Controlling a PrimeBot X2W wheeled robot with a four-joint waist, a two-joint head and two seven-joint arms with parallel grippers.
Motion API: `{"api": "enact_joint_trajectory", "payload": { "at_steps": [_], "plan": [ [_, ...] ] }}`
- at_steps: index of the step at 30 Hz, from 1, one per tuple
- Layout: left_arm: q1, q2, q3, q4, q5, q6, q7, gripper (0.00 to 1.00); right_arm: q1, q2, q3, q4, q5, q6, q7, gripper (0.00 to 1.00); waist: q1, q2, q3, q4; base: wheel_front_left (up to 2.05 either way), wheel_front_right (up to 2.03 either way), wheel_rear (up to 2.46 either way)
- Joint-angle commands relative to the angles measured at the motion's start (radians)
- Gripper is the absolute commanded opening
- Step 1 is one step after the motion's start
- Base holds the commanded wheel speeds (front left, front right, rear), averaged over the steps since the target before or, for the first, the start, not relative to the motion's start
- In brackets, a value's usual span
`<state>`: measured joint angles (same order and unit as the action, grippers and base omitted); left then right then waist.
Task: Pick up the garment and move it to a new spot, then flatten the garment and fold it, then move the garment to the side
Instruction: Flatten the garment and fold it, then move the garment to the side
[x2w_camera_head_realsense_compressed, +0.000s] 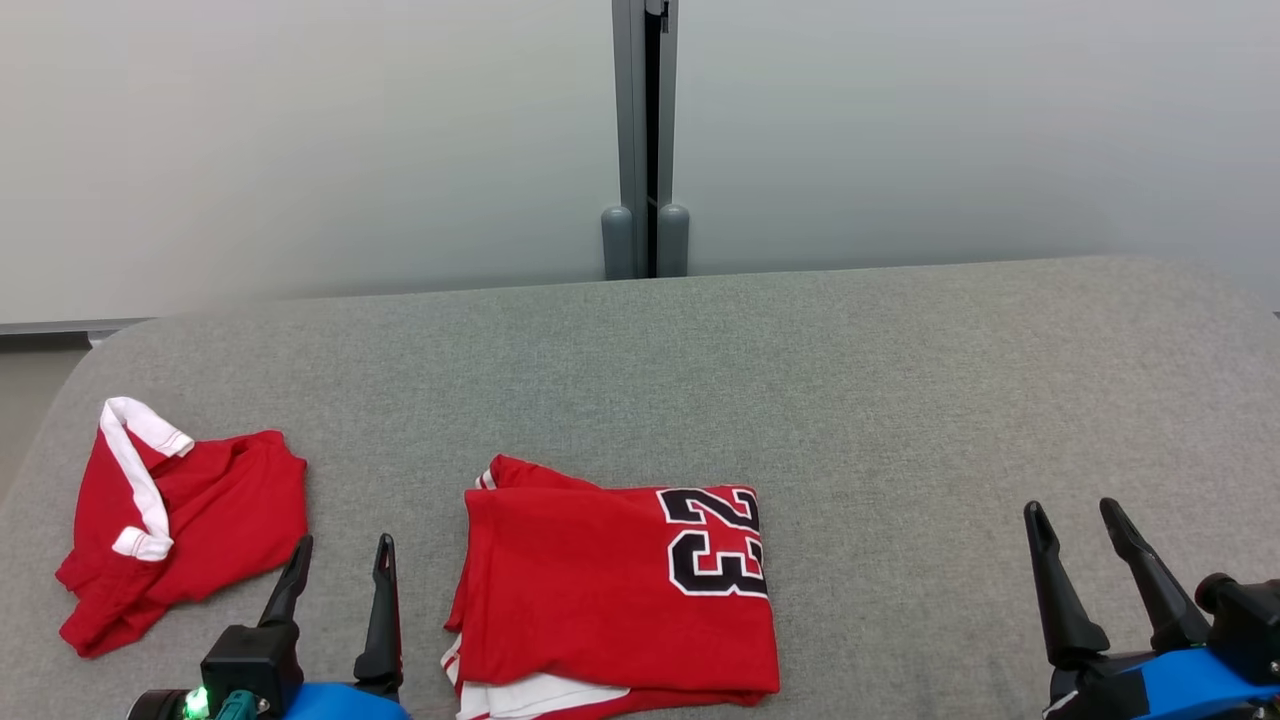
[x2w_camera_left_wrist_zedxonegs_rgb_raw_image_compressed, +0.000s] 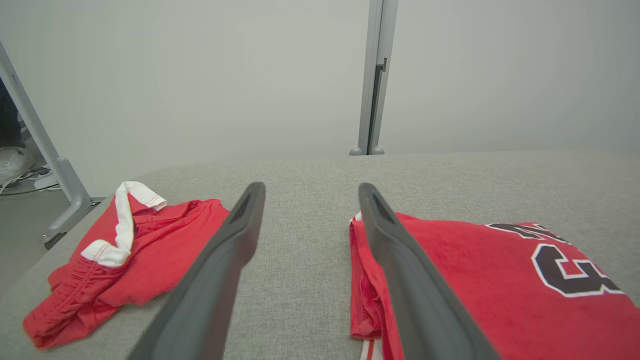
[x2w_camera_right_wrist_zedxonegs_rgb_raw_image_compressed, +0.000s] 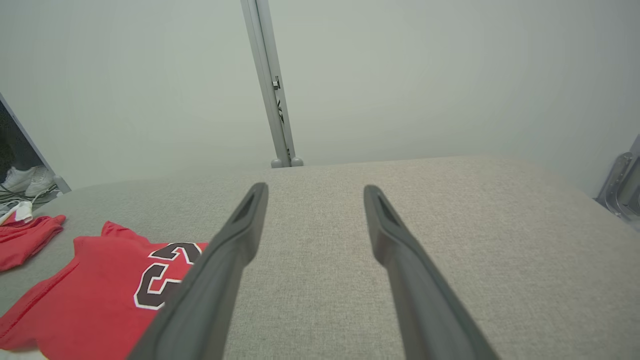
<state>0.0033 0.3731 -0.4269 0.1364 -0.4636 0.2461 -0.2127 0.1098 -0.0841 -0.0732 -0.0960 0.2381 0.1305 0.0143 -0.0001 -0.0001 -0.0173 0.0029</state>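
A red jersey (x2w_camera_head_realsense_compressed: 600, 590) with a black "23" lies folded into a rectangle on the grey fabric surface (x2w_camera_head_realsense_compressed: 900, 400), near the front edge at the middle. It also appears in the left wrist view, jersey (x2w_camera_left_wrist_zedxonegs_rgb_raw_image_compressed: 475, 270), and the right wrist view, jersey (x2w_camera_right_wrist_zedxonegs_rgb_raw_image_compressed: 100, 280). A second red garment (x2w_camera_head_realsense_compressed: 210, 520) with a white band lies crumpled at the far left, also seen as the crumpled garment (x2w_camera_left_wrist_zedxonegs_rgb_raw_image_compressed: 160, 245). My left gripper (x2w_camera_head_realsense_compressed: 343, 548) stands open over the bare strip between the two, holding nothing, left gripper (x2w_camera_left_wrist_zedxonegs_rgb_raw_image_compressed: 311, 189). My right gripper (x2w_camera_head_realsense_compressed: 1072, 510) is open and empty at the front right, right gripper (x2w_camera_right_wrist_zedxonegs_rgb_raw_image_compressed: 315, 189).
A grey post (x2w_camera_head_realsense_compressed: 645, 140) splits the pale wall panels behind the surface's far edge. The surface's rounded left corner drops to the floor, where a metal frame leg (x2w_camera_left_wrist_zedxonegs_rgb_raw_image_compressed: 55, 170) stands. White shoes (x2w_camera_right_wrist_zedxonegs_rgb_raw_image_compressed: 25, 177) of a person and cables show on the floor at the left.
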Motion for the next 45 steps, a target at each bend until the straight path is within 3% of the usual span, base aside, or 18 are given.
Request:
{"api": "enact_joint_trajectory", "payload": {
  "at_steps": [1,22,27,36,45],
  "plan": [
    [0.012,0.006,0.003,-0.003,-0.003,-0.001,-0.001,1.0,0.02,0.006,-0.003,-0.013,-0.008,0.0,0.006,1.0,0.0001,0.0001,-0.004,0.002,0.0,0.0,0.0],
    [0.004,0.009,0.023,-0.009,-0.022,0.008,-0.025,1.0,0.043,0.019,-0.013,-0.05,-0.02,0.0,0.032,1.0,0.0001,0.0001,-0.007,0.019,0.0,0.0,0.0],
    [-0.035,0.003,0.018,-0.009,-0.011,-0.014,-0.035,1.0,0.05,0.01,-0.032,-0.033,-0.017,0.0,0.036,1.0,0.0001,0.0001,0.015,0.064,0.0,0.0,0.0],
    [-0.175,-0.053,0.042,-0.027,0.049,-0.054,-0.053,1.0,-0.047,-0.008,0.051,0.135,0.018,0.0,0.031,1.0,0.0001,0.0001,0.161,0.219,0.0,0.0,0.0],
    [-0.22,-0.131,0.111,-0.045,0.13,-0.107,-0.053,1.0,-0.159,-0.014,0.167,0.395,0.055,0.0,0.057,1.0,0.0001,0.0001,0.212,0.312,0.0,0.0,0.0]
  ]
}}
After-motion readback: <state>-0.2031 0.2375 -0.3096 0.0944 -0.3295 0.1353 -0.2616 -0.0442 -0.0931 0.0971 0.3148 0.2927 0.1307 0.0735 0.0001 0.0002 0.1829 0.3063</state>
